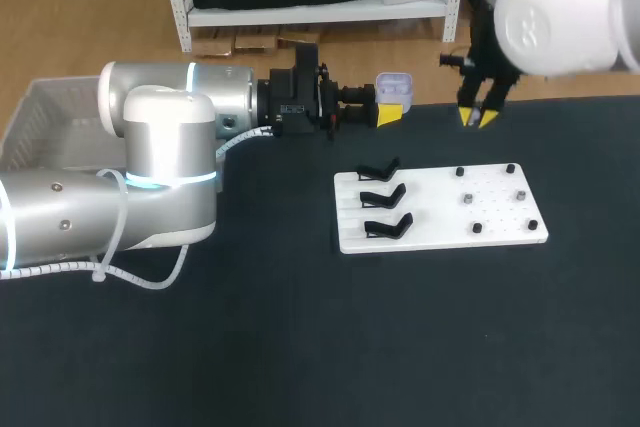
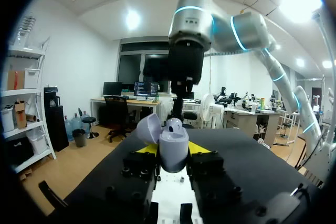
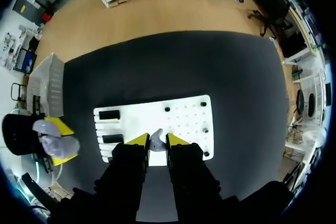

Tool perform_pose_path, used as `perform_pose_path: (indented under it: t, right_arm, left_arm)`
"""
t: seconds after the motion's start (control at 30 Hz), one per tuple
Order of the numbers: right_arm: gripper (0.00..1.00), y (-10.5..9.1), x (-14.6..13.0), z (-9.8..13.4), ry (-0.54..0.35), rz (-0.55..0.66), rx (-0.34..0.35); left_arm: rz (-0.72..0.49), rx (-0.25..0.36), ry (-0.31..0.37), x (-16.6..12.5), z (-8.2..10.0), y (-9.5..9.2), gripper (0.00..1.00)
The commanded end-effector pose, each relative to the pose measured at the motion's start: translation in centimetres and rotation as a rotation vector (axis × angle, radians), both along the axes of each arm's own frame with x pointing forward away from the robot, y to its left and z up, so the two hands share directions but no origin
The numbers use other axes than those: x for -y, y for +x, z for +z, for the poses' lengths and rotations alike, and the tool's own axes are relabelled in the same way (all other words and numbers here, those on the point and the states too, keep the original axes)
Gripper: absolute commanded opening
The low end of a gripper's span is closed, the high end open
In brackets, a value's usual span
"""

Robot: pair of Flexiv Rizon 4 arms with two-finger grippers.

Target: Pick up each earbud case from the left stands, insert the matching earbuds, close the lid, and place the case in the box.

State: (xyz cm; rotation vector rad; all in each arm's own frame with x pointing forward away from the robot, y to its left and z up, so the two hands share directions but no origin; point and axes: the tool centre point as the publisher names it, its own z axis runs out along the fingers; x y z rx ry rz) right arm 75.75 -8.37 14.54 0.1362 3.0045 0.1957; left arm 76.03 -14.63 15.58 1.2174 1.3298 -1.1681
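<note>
My left gripper (image 1: 388, 107) is shut on a lavender earbud case (image 1: 394, 87) and holds it in the air near the table's far edge. In the left wrist view the case (image 2: 173, 148) sits between the yellow tips with its lid (image 2: 148, 129) swung open. A rounded piece (image 2: 174, 125) shows in its top. My right gripper (image 1: 478, 115) hangs to the right of the case. In the right wrist view its fingertips are shut on a small grey-lavender earbud (image 3: 156, 141). The white board (image 1: 500, 232) lies below it and the held case (image 3: 56, 142) is off to the left.
The white board carries three empty black stands (image 1: 385, 197) on its left side and several small pegs or earbuds (image 1: 467, 198) on its right. A pale plastic box (image 1: 50, 122) stands at the table's far left, behind my left arm (image 1: 160, 147).
</note>
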Motion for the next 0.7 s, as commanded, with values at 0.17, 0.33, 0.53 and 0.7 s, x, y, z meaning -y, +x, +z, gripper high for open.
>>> perform_pose_path:
  t: [0.17, 0.33, 0.53, 0.7]
  right_arm:
    - [0.00, -0.8, -1.6, 5.3, 0.003, 0.094, 0.049]
    - [0.00, -1.7, -2.9, 7.6, -0.004, 0.182, 0.053]
    - [0.00, -3.1, -4.6, 9.2, -0.003, 0.274, 0.068]
    - [0.00, -3.6, -6.3, 9.7, 0.007, 0.338, 0.063]
  left_arm:
    - [-0.002, 0.000, -0.001, 0.0, -0.1, 0.1, 0.00]
    - [-0.002, 0.000, -0.001, 0.0, -0.1, 0.1, 0.00]
    - [-0.002, 0.000, -0.001, 0.0, -0.1, 0.1, 0.00]
    - [-0.002, 0.000, -0.001, 0.0, -0.1, 0.1, 0.00]
